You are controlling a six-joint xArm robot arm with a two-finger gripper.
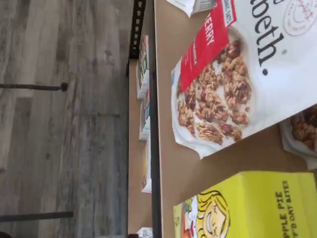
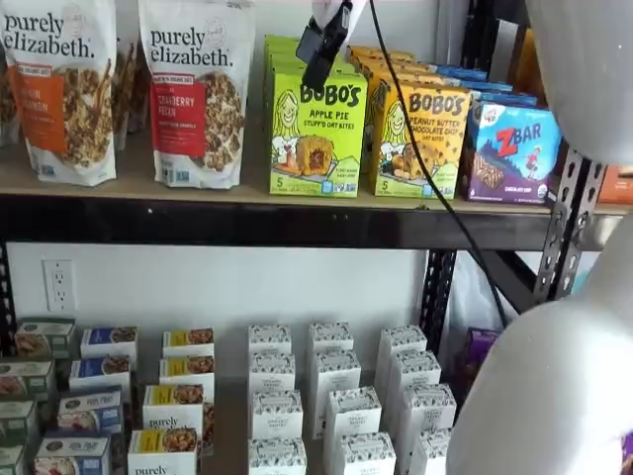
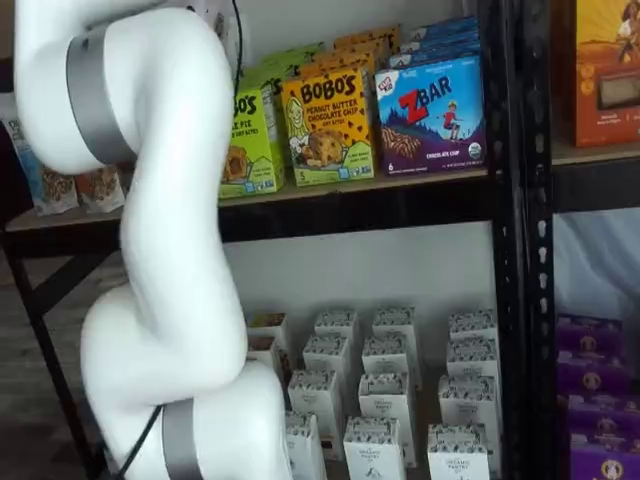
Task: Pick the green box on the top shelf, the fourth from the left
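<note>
Green box (image 2: pixel 317 134) on top shelf (image 2: pixel 247 220), just below gripper (image 2: pixel 324 45).

Two white Purely Elizabeth granola pouches stand side by side: one with an orange label (image 2: pixel 59 89) and one with a red cranberry label (image 2: pixel 196 91). The cranberry pouch fills much of the wrist view. A yellow-orange Bobo's peanut butter chocolate chip box (image 2: pixel 420 141) touches a blue ZBar box (image 2: pixel 509 150); both appear in both shelf views. An orange carton (image 3: pixel 598 70) sits in the neighbouring bay. Lower down are rows of small white cartons (image 2: pixel 331 401), flat granola boxes (image 2: pixel 94 396), and purple boxes (image 3: pixel 598 400), possibly snack bars. A wall outlet (image 2: pixel 58 285) shows behind.
</note>
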